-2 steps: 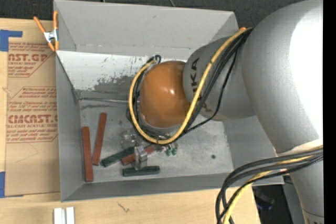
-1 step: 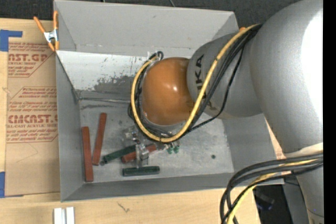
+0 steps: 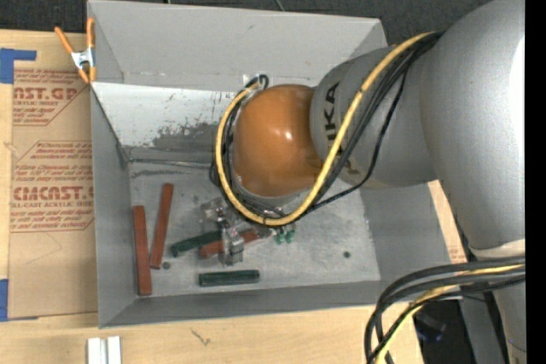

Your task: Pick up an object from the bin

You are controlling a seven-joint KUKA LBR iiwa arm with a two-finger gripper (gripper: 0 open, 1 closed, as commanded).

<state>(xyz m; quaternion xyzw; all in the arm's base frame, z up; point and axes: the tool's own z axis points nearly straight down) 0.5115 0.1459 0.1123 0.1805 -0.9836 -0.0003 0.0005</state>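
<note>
**Gripper low over slim sticks in grey bin**

A slim dark green stick (image 3: 188, 247) lies on the floor of the grey metal bin (image 3: 341, 256), at the lower centre of the frame. Its right end meets a short reddish-brown piece (image 3: 212, 251); whether the two are one item cannot be told. The two-finger gripper (image 3: 229, 239) sits right at that spot, beneath the arm's rounded orange cover (image 3: 273, 141). Whether it is wide, narrow or closed on anything cannot be told from this angle.

The stick looks light and rigid, probably smooth plastic or wax that could roll or slip. A hold across its narrow width, near the middle, seems the safest.

Just below, apart from the gripper, lies a thicker dark green bar (image 3: 229, 277). Toward the lower left, a long reddish-brown stick (image 3: 141, 256) lies near the bin's left wall, with a thinner reddish-brown stick (image 3: 161, 224) close beside it. A tiny green fragment (image 3: 285, 236) rests to the right of the gripper.
</note>
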